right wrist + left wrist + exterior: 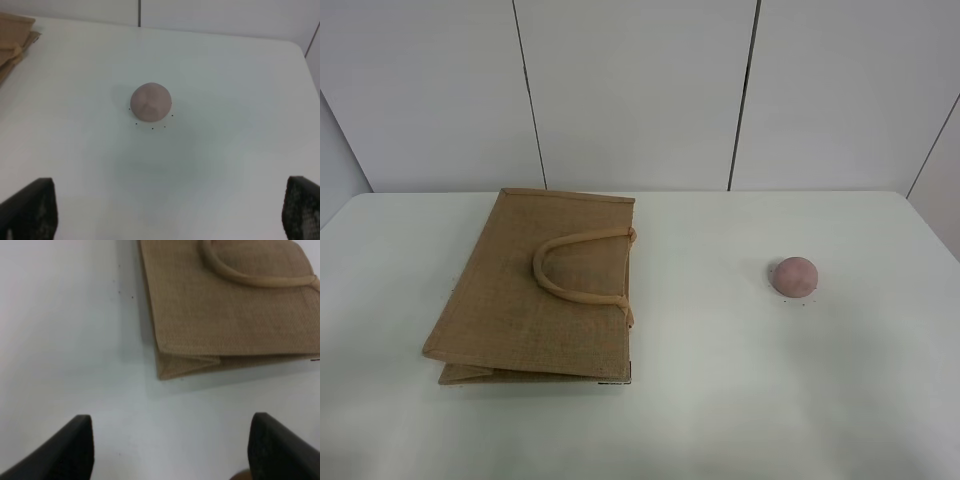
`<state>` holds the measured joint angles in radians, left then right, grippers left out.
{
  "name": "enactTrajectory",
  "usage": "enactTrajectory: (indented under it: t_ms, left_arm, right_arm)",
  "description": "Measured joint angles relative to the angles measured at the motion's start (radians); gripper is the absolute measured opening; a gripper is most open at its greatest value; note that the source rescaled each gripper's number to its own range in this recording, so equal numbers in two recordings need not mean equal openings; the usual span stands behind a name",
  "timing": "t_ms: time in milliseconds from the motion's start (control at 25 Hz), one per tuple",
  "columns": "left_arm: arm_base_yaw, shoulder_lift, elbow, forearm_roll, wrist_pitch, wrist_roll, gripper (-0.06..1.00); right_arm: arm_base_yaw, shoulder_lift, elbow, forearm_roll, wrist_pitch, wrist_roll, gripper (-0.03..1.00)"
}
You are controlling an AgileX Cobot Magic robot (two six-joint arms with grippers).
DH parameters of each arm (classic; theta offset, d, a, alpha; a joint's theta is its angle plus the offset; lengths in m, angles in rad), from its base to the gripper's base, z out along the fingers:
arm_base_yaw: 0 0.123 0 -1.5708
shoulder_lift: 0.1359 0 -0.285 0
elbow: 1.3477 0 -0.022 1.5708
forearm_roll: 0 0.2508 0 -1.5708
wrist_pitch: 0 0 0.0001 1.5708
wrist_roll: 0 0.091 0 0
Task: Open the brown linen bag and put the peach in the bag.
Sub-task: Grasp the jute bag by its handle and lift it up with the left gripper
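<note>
The brown linen bag lies flat and folded on the left of the white table, its beige handles resting on top. The peach sits alone on the right. Neither arm shows in the exterior high view. In the left wrist view my left gripper is open, fingers wide apart, short of the bag's corner. In the right wrist view my right gripper is open, fingers wide apart, with the peach ahead of it and the bag's edge far off.
The white table ends at a white panelled wall behind. Bare tabletop lies between bag and peach. A few small dark specks dot the table around the peach.
</note>
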<state>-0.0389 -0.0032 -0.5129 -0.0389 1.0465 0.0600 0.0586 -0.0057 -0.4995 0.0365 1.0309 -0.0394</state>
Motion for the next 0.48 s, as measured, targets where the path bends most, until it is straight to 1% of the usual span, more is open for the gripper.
enactTrajectory:
  t_ms: [80,160,320,480]
  left_arm:
    - [0.0,0.03,-0.037,0.0,-0.002,0.0,0.95]
    - [0.0,0.11,-0.087,0.0,-0.002,0.0,0.95]
    - [0.0,0.365,-0.217,0.0,-0.025,0.004,0.95]
    - [0.0,0.665,-0.356,0.0,-0.094,0.004,0.95]
  right_arm:
    - [0.0,0.0,0.0,0.0,0.0,0.0,1.0]
    - [0.0,0.0,0.0,0.0,0.0,0.0,1.0]
    - [0.0,0.0,0.0,0.0,0.0,0.0,1.0]
    - [0.0,0.0,0.0,0.0,0.0,0.0,1.0]
